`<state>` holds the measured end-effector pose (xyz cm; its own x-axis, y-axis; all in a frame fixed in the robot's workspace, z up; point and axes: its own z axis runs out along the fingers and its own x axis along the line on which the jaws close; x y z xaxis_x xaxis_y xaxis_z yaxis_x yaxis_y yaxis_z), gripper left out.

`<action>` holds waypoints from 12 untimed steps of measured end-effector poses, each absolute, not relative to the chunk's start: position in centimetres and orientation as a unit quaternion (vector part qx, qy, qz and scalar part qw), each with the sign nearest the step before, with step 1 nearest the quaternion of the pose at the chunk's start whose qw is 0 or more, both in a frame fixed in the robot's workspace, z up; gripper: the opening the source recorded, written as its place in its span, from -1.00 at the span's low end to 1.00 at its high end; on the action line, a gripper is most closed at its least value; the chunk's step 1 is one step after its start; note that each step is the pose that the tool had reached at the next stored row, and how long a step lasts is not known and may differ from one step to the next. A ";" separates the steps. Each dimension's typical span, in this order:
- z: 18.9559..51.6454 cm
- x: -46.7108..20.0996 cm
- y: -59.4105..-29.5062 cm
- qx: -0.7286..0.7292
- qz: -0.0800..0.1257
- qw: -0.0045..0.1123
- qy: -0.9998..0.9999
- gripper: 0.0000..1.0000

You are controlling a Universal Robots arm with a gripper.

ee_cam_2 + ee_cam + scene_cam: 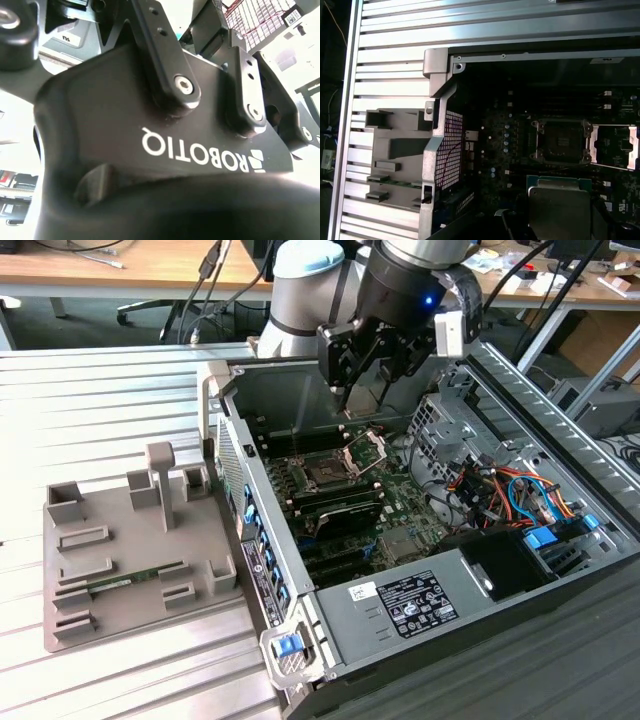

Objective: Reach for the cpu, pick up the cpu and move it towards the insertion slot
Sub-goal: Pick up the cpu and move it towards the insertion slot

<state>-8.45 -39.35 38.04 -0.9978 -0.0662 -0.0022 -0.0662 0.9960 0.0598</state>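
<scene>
Exterior view: the gripper (352, 405) hangs inside the open computer case (560, 420), above the motherboard (350, 505) and a little behind the insertion slot (327, 473), whose silver clamp frame (368, 448) stands tilted up and open. The black fingers (343, 365) point downward and sit close together; what lies between their tips cannot be made out from this angle.

First wrist view: the cpu (559, 210) appears close to the camera, its pale silver top and thin rim facing the lens, with dark gripper parts flanking it on either side (so the fingers are closed onto the chip and carry it clear of the board). Beyond it lies the insertion slot (562, 142), a dark square socket with its clamp frame (615, 146) swung aside; the cpu is near the socket but not over it and not touching it.

Outside the case, on the ribbed metal table (110, 390), rests the grey plastic tray (125, 560), with a green memory stick (130, 578) lying in one of its long recesses.

Second wrist view: the black gripper body (165, 145) is seen at close range.
</scene>
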 end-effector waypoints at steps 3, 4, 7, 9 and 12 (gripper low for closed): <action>38.0 -8.3 -39.4 -0.033 0.030 0.000 0.999 0.09; 38.0 -8.3 -39.3 -0.033 0.030 0.000 0.999 0.09; 37.9 -8.2 -39.4 -0.033 0.030 0.000 0.999 0.09; 37.9 -8.1 -39.4 -0.033 0.030 0.000 0.999 0.09; 37.8 -8.0 -39.4 -0.033 0.030 0.000 0.999 0.09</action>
<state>-8.00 -39.35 37.85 -0.9978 -0.0662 -0.0022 -0.0662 0.9960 0.0598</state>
